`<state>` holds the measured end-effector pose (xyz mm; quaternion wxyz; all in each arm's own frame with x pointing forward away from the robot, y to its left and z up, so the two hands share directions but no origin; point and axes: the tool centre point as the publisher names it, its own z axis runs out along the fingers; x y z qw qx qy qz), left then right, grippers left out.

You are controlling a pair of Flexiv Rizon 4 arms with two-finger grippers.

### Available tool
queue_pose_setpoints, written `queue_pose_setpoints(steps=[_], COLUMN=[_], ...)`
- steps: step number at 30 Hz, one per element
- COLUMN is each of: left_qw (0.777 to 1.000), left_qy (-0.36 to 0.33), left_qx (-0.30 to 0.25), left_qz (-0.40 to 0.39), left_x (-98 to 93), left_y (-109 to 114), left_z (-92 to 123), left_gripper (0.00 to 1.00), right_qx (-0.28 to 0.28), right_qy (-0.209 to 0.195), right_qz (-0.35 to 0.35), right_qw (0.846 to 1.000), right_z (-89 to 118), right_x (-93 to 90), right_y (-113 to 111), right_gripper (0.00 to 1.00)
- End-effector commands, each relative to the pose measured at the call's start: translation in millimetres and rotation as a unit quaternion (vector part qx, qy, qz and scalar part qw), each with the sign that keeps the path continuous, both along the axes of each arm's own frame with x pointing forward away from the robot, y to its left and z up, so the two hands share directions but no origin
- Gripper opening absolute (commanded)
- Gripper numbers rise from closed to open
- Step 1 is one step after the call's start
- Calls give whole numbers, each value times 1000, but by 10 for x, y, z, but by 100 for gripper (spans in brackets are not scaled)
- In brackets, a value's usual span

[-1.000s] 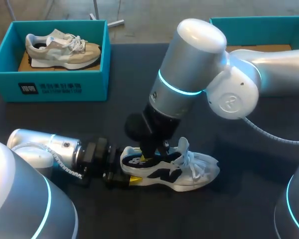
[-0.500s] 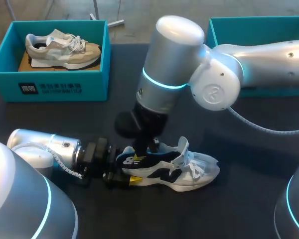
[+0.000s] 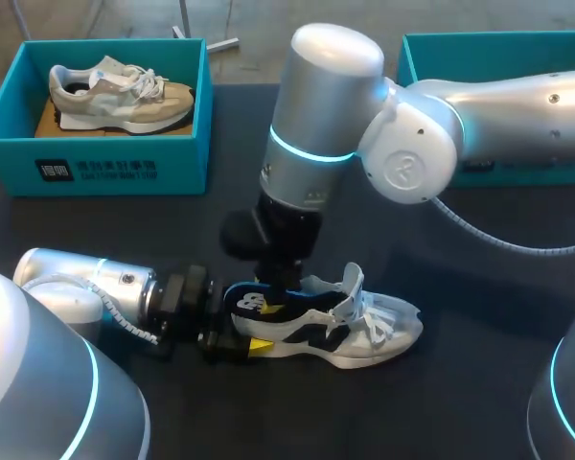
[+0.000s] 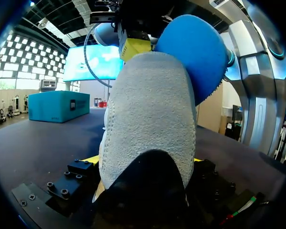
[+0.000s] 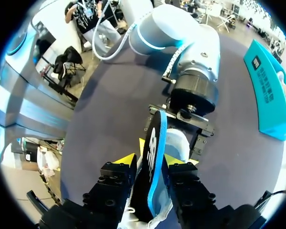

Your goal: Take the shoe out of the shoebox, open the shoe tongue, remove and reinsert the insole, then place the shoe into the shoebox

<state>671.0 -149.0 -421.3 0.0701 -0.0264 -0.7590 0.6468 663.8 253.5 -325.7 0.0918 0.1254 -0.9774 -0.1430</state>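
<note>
Near the surface's front edge, the white-and-black shoe point(image 3: 335, 331) lies with its toe toward the right edge. Your left gripper point(image 4: 145, 162) has its fingers clamped on the heel from both sides. Your right gripper point(image 5: 150, 160) hangs over the shoe's opening, fingers pinching the blue-edged insole point(image 5: 155, 143), which stands on edge with its heel end raised above the collar. The teal shoebox point(image 3: 479, 40) sits at the back right corner, well apart.

Shoe point(image 3: 364, 331) on table point(image 3: 460, 393), shoebox point(image 3: 105, 168) behind left
</note>
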Motion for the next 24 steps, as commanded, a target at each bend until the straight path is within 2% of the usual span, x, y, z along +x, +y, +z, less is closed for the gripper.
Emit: queue_pose_setpoints(steps=[1, 10, 24], left_qw=[1000, 1000, 1000], left_qy=[0, 0, 0], left_qx=[1, 1, 1], left_qz=[1, 1, 1], left_x=[12, 12, 12], left_y=[-12, -12, -12], left_z=[-24, -24, -24], left_gripper=[0, 0, 0], right_qx=[5, 27, 51], right_qy=[3, 29, 53], right_qz=[-10, -42, -50], right_qw=[1000, 998, 996], right_z=[19, -85, -189], right_x=[-13, 39, 87], right_y=[-123, -274, -305], right_gripper=[35, 38, 39])
